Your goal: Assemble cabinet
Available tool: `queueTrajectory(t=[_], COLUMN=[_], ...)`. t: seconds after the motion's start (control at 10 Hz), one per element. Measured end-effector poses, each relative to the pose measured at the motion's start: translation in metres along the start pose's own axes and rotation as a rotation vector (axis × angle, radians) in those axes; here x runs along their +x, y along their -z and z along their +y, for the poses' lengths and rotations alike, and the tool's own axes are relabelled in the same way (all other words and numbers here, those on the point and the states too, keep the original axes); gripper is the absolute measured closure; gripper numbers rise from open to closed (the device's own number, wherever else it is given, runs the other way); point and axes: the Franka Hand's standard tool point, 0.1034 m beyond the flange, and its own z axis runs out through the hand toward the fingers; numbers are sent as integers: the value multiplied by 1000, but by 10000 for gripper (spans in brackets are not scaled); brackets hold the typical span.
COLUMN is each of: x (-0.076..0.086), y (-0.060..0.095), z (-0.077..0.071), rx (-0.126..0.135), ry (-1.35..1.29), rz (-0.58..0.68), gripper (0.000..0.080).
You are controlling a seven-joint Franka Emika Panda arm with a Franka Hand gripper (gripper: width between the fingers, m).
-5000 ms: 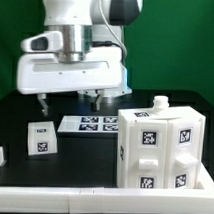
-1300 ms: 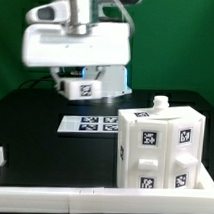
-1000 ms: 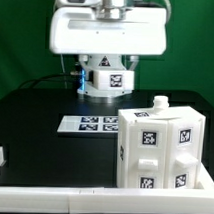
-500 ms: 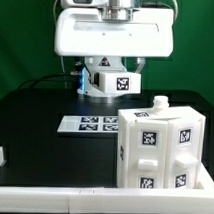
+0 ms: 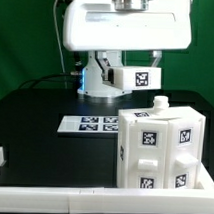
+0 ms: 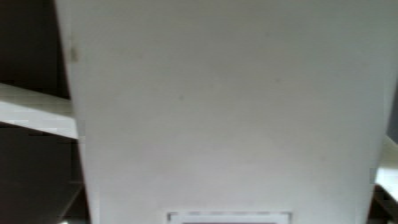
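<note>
The cabinet (image 5: 160,147) is a white boxy body with several black-and-white tags, standing on the black table at the exterior view's right front. My gripper (image 5: 139,78) is in the air above and behind it, shut on a small white tagged block (image 5: 137,79). The block hangs behind and to the exterior view's left of the cabinet's top knob (image 5: 160,103), apart from it. In the wrist view the block's plain white face (image 6: 222,110) fills almost the whole picture and hides the fingers.
The marker board (image 5: 89,122) lies flat on the table at the exterior view's left of the cabinet. A white rail (image 5: 32,188) runs along the table's front edge. A blue and white arm base (image 5: 96,80) stands behind.
The small block was lifted from the table at the exterior view's left. Over the last second my gripper has carried it to the exterior view's right, toward the cabinet's top.
</note>
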Motion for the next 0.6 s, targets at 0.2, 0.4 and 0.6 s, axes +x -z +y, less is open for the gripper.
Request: queueTrajectory(t=[0.2, 0.4, 0.6], x=[14, 11, 11], y=[4, 1, 0], z=[-12, -10, -13], rx=[7, 7, 8], ry=[1, 3, 9], rz=[-15, -17, -19], gripper=[253, 253, 253])
